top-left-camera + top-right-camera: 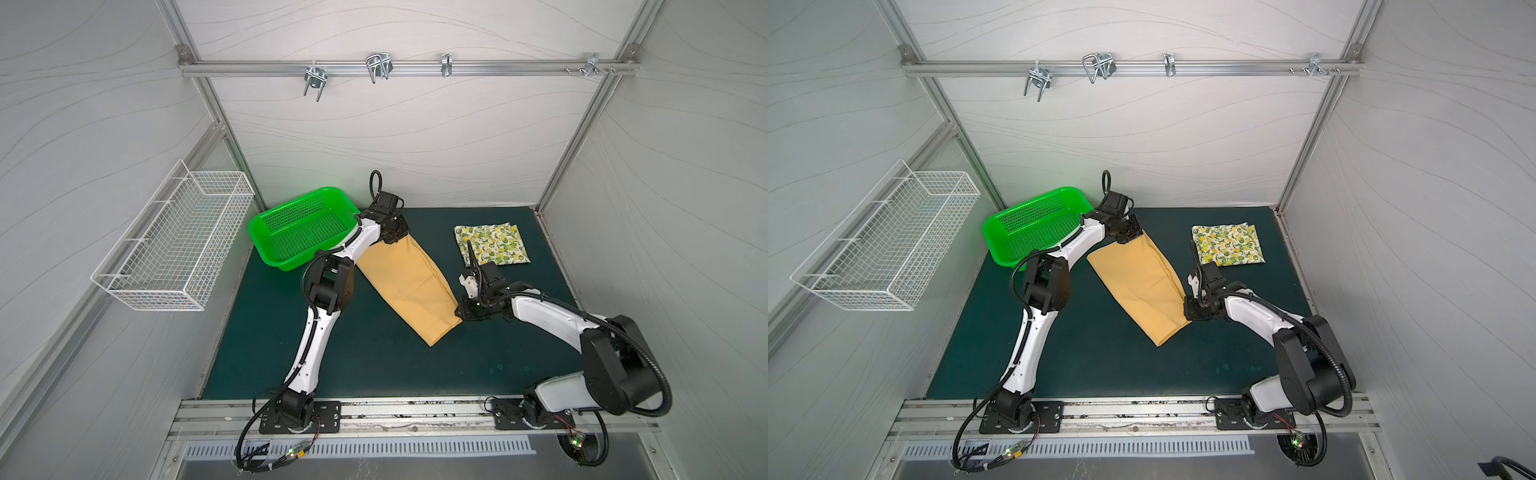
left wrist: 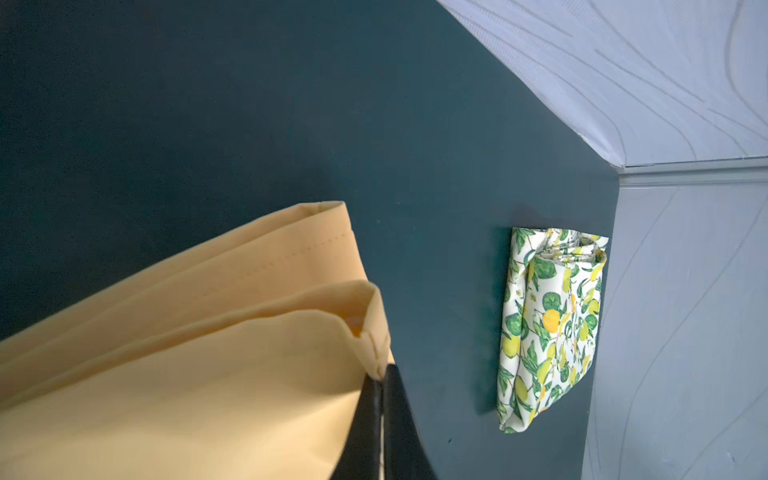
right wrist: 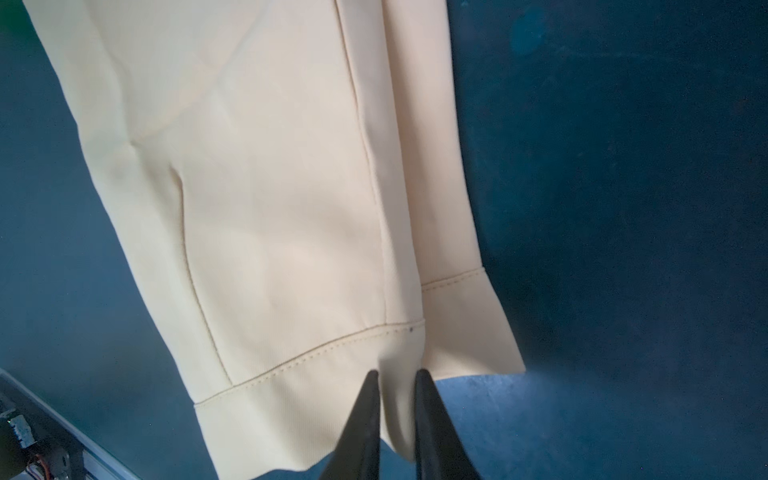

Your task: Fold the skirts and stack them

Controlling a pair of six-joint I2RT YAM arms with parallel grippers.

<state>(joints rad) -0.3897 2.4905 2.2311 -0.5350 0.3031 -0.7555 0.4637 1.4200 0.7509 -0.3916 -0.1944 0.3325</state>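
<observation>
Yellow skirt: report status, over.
Left gripper shut on yellow skirt's far corner. Right gripper part open at its near hem. Skirt stretched long on mat. Lemon skirt folded, lying apart.

Both top views look steeply down from high above the mustard skirt (image 1: 409, 286), framing the whole green mat (image 1: 374, 365) alike. The left wrist camera sits close at that skirt's far end, the right wrist camera close at its near end. All four share it.

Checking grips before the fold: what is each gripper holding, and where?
The mustard skirt: left gripper pinches a far-end hem corner, right gripper is still part open at the near-end hem.
</observation>
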